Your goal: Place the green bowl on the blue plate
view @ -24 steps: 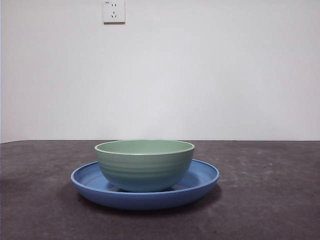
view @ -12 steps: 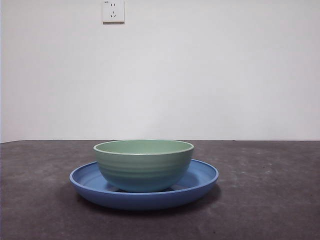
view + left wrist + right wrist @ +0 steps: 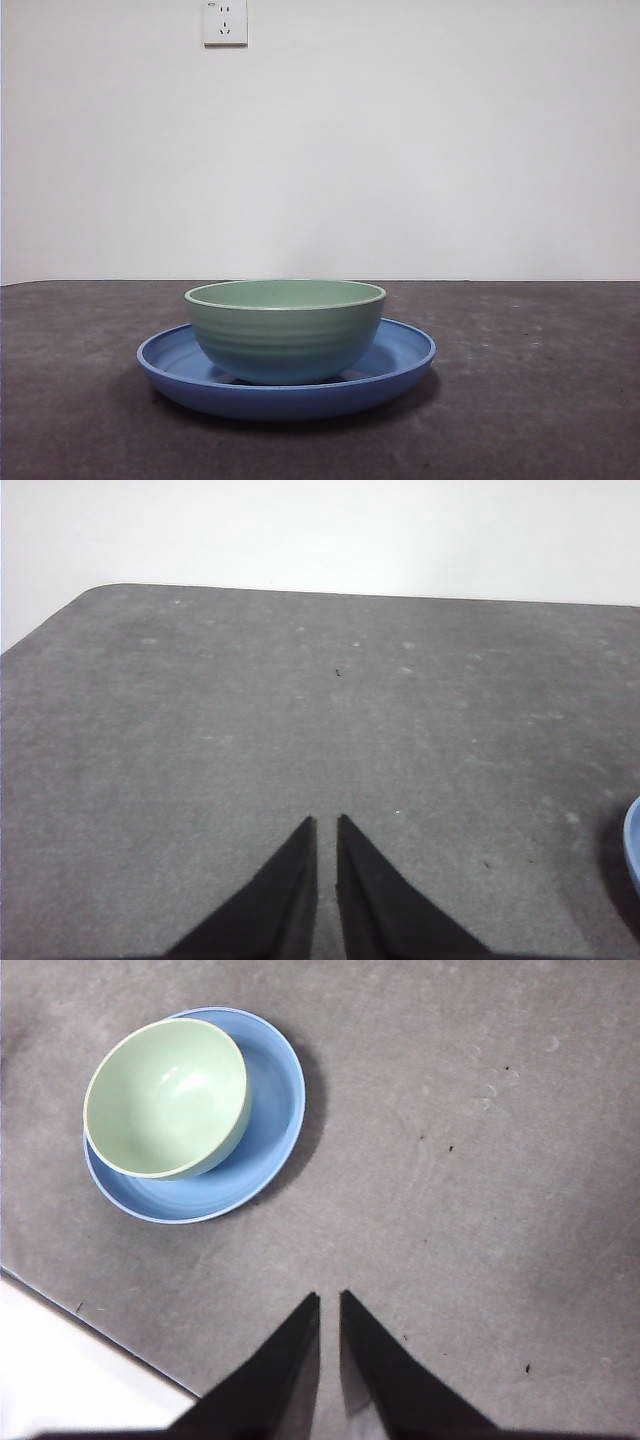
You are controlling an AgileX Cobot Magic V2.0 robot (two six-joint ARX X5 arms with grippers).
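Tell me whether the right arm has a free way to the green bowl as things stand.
Probably yes. The green bowl sits open on the blue plate, with only bare table between it and the right gripper, whose jaws are nearly shut and would have to open.

No readable text, tiny illegible mark at corner of white wall socket (image 3: pixel 225 22), no labels on green bowl (image 3: pixel 285 331), blue plate (image 3: pixel 400 360)

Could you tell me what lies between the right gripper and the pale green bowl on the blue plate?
Only bare grey tabletop lies between the right gripper and the pale green round bowl sitting on the glossy blue plate, as the right wrist view shows.
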